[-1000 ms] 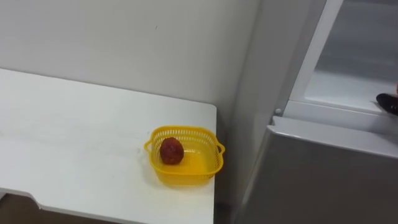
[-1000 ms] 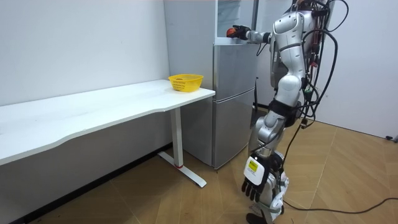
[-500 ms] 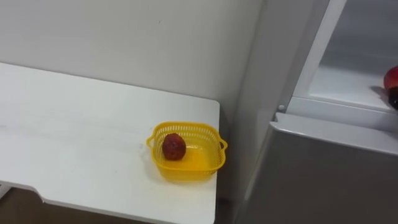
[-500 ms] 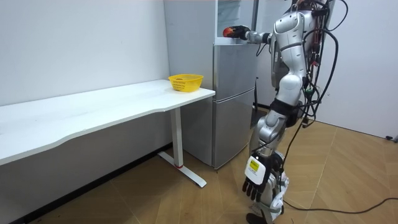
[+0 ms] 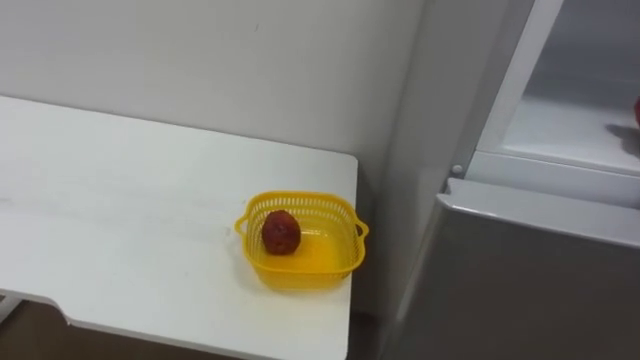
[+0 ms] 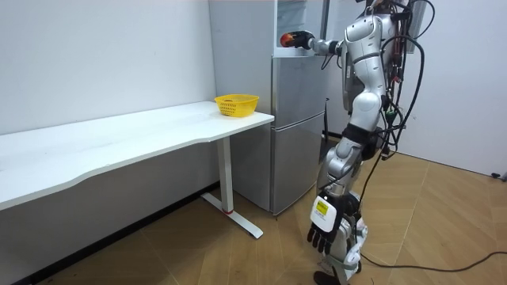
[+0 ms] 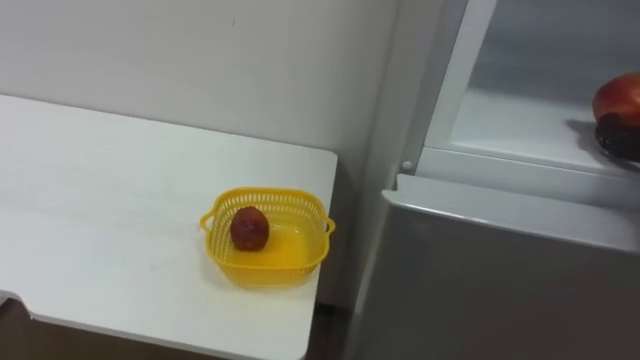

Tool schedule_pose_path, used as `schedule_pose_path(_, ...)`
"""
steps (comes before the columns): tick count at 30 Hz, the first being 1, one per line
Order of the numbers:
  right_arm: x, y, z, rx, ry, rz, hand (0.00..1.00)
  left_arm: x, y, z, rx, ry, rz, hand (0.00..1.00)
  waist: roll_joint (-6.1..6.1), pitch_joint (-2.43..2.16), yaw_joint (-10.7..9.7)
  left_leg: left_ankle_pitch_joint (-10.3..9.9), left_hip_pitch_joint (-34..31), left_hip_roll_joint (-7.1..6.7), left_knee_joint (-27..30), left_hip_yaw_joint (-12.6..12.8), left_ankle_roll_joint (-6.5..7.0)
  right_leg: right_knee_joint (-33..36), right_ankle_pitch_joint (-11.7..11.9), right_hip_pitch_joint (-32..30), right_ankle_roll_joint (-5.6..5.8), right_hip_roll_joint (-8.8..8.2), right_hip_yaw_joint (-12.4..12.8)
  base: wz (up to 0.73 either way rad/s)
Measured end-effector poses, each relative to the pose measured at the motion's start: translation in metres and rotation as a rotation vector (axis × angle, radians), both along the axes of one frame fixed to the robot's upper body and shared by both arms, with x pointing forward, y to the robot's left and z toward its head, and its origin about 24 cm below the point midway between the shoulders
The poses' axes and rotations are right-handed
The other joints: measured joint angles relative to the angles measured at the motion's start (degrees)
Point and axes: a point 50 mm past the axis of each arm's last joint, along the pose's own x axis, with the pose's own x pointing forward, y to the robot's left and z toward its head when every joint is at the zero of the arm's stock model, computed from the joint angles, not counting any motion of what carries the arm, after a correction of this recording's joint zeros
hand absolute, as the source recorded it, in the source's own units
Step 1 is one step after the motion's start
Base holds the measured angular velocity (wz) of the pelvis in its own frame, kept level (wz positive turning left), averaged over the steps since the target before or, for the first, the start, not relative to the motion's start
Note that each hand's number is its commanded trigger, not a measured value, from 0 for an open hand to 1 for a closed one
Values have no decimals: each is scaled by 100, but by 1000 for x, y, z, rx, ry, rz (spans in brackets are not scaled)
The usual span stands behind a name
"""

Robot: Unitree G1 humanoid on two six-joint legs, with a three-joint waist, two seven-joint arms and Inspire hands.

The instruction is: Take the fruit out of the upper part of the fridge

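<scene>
Worktop: white worktop point(image 7: 100, 200) along a white wall.
Basket: yellow basket point(image 7: 265, 270) at the worktop's right edge, near the front corner, with a dark red fruit point(image 7: 249, 228) in it.
Fridge: fridge point(image 7: 500, 280) just right of the worktop, upper compartment open.
Right hand: the right hand point(image 7: 622, 138) is curled under a red fruit point(image 7: 618, 98) and is now closing on it at the shelf point(image 7: 510, 125). The grasp looks nearly made; drawing the fruit out remains.
Left hand: the left hand point(image 6: 325, 229) hangs low, fingers relaxed and empty.
Room: wooden floor point(image 6: 198, 245).
</scene>
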Motion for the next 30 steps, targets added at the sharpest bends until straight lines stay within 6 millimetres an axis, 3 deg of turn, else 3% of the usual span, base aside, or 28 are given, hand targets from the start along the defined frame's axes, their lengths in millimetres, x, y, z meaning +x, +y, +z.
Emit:
schedule_pose_path(8, 1, 1, -1, -3, 5, 6, 100, 2, -2, -1, -5, -1, -15, 0, -1, 33, 21, 0, 59, 1, -14, -8, 0, -12, 0, 56, 0, -3, -44, 0)
schedule_pose_path(22, 5, 9, -3, 39, 21, 71, 100, 4, 4, 2, 6, -9, -19, 0, -51, 38, 128, 9, 152, -29, -12, -5, -15, -11, -41, 142, -58, -22, 22, -1)
schedule_pose_path(30, 2, 60, 17, -55, -100, 318, 100, 13, 5, 3, 14, -67, -28, 0, 26, 11, 119, 17, 189, -14, -9, 2, -28, -28, -37, 195, -63, -13, -2, 1)
